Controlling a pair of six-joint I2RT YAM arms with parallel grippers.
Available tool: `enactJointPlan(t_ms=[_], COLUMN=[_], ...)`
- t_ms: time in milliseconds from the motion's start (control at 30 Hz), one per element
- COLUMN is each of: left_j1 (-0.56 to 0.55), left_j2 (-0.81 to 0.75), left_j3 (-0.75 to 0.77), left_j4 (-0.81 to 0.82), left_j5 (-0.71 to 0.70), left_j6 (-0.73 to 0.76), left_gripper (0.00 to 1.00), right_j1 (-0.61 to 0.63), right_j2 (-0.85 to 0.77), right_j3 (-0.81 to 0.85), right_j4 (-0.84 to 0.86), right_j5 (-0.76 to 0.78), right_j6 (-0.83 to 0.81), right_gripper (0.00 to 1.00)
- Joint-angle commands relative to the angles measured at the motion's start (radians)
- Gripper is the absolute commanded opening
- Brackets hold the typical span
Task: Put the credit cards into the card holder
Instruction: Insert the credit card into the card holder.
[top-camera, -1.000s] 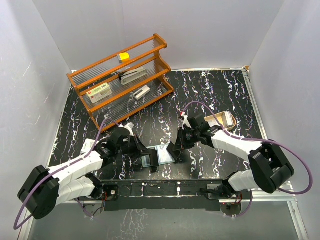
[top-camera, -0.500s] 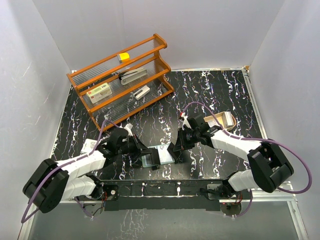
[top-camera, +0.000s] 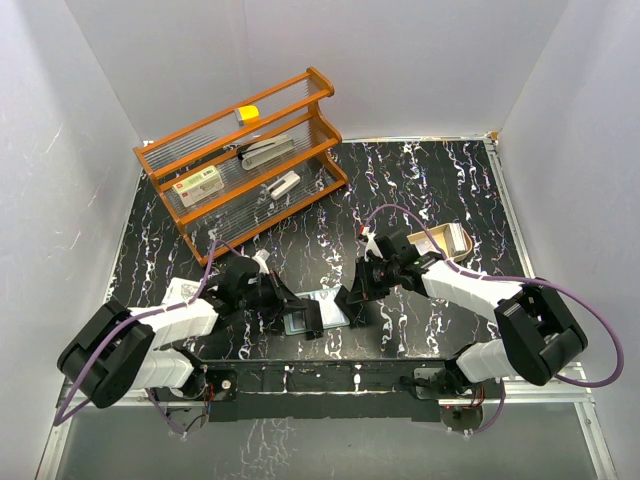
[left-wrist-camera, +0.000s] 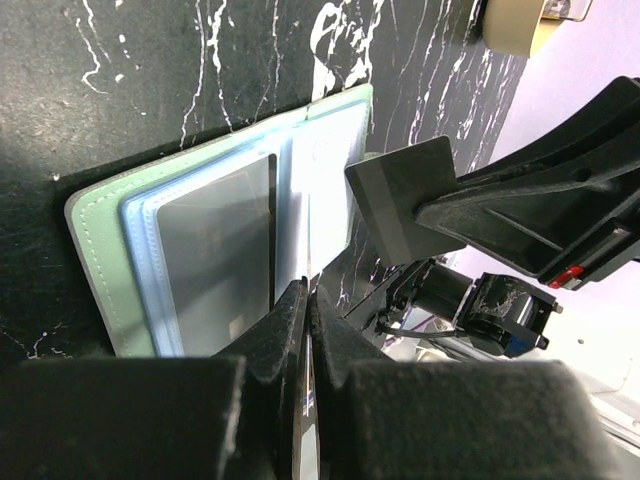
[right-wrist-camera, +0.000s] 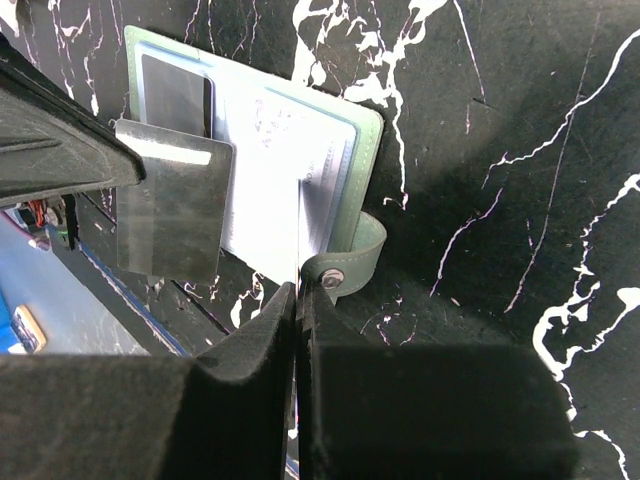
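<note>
Black marble table (top-camera: 420, 190), card holder (top-camera: 318, 310), orange rack (top-camera: 322, 88)

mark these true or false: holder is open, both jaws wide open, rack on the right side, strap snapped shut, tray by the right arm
1. The card holder lies open on the table. True.
2. Both sets of jaws are wide open. False: the left gripper is shut on a grey card, and the right gripper is shut on a dark card.
3. The orange rack stands on the right side of the table. False: it stands at the far left.
4. The holder's snap strap is fastened shut. False: it sticks out loose from one edge.
5. The tan tray sits beside the right arm. True.
</note>
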Motion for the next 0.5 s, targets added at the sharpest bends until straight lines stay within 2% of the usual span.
enactJointPlan(t_ms=[0,467], left_j1=[0.008,0.008], left_j2=[0.011,0.08], left_j3=[-0.012,-0.007], left_j4=[0.008,0.017], left_j5=[0.007,-0.002], left_j6=[0.017,0.028], left_gripper=[0.0,0.0], right_j1=[-0.003,-0.003], right_j2=[-0.024,-0.032], right_j3=[-0.009,-0.018], right_j4=[0.017,0.017], right_j5=[-0.007,-0.004], right_j6=[-0.019,-0.019], right_gripper=[0.0,0.0])
